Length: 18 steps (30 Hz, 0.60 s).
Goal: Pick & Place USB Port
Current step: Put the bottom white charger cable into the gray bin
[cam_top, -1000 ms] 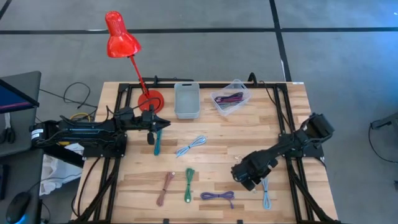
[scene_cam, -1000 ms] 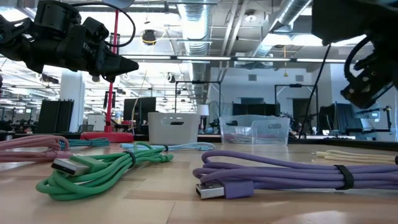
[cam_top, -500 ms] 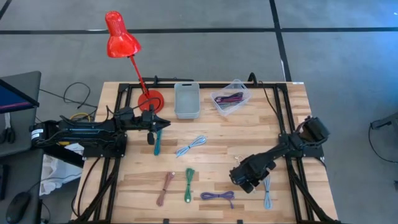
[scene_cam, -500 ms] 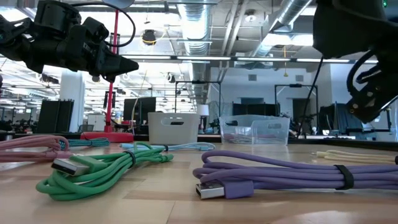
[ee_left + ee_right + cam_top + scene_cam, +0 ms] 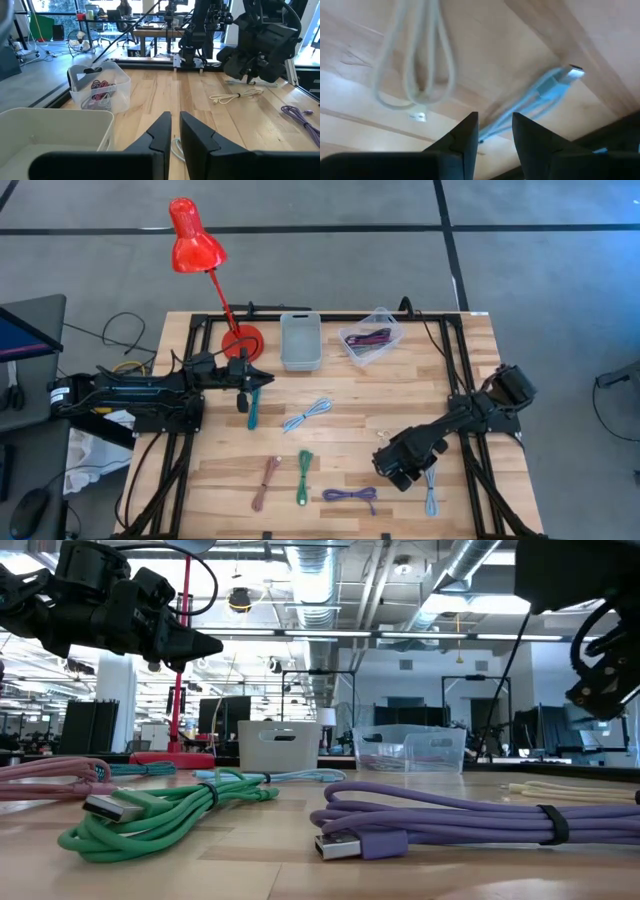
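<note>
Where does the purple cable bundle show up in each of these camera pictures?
High view: purple cable lies near the table's front edge, right of the green cable.
Low view: purple cable fills the foreground right, green cable to its left.
Left wrist view: at the far right edge.
Right wrist view: not in it.
Shared landmark: the clear bin.

The left arm reaches in level from the left edge, its left claw [image 5: 257, 380] held above the surface with fingers [image 5: 162, 135] a narrow gap apart, empty. The right arm bends down, its right claw [image 5: 398, 470] pointing downward, fingers [image 5: 465, 135] parted, holding nothing.
</note>
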Motion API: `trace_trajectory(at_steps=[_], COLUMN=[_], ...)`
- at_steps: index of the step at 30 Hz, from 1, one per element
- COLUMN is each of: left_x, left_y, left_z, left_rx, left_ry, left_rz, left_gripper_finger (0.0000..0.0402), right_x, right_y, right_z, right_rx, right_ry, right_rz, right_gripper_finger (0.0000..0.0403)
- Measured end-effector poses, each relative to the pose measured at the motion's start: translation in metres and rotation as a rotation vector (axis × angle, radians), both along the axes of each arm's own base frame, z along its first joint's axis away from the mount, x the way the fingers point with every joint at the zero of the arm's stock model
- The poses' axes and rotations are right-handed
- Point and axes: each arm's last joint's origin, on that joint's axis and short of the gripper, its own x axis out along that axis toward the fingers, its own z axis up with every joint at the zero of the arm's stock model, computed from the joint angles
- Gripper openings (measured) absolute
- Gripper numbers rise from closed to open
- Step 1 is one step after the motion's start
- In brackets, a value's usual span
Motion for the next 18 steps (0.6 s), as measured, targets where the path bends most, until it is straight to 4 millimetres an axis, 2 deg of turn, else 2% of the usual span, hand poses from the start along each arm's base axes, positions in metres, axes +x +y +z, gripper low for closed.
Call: trace_trajectory(at_steps=[4, 18], left_x=[0.0, 0.0], left_y=[0.0001, 0.0], left_z=[0.0, 0.0], left_rx=[0.0, 0.0], left_ry=[0.0, 0.0], left_rz=[0.0, 0.0], left_gripper_finger=[0.004, 0.004], right_x=[-0.0041, -0.0022], right_y=[-0.002, 0.0011], right_z=[0.0026, -0.0008], right_rx=[-0.025, -0.056], right_ry=[0.037, -0.013], right_rz=[-0.008, 0.003], right_gripper_finger=[0.0113, 0.0113])
